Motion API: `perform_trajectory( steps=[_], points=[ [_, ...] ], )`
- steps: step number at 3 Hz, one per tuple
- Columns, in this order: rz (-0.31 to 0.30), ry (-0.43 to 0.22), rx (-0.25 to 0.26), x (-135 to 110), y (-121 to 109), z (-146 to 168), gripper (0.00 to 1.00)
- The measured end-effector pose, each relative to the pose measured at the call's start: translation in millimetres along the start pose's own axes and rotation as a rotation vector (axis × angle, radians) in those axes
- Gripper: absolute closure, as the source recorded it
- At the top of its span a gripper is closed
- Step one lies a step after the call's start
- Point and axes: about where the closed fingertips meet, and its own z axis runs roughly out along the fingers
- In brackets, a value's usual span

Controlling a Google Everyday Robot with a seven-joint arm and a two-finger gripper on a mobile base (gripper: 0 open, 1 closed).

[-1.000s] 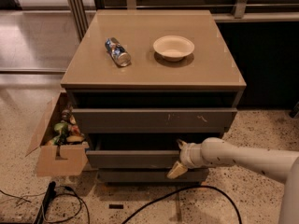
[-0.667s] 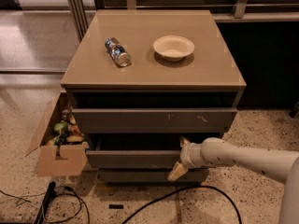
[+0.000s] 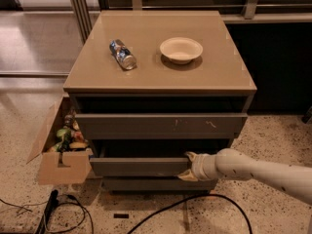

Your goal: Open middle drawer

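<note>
Middle drawer (image 3: 139, 166): below the scratched upper front (image 3: 161, 126), slightly ajar.
Gripper (image 3: 188, 166): at the drawer front's right end, closing across its top and bottom edges.
Technique: pull straight toward the near side, keeping level; the off-centre hold may skew the drawer.

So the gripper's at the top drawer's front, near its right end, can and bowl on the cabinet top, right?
No: the camera view shows the gripper at the middle drawer, on its front near the right end, not the top drawer. The can and bowl are on the cabinet top.
</note>
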Motion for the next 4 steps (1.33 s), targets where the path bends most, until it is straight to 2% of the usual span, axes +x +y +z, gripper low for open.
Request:
perform_trajectory(
  steps=[1,2,3,4],
  points=[
    [-0.006,-0.018,-0.037,1.5,19.5,-2.8,0.69],
    [-0.007,-0.018,-0.037,-2.6,17.6,-7.9,0.92],
    [-0.009,-0.02,-0.034,-7.4,15.7,-14.2,1.0],
    [-0.025,-0.028,-0.014,-12.9,14.6,-21.7,1.0]
  ],
)
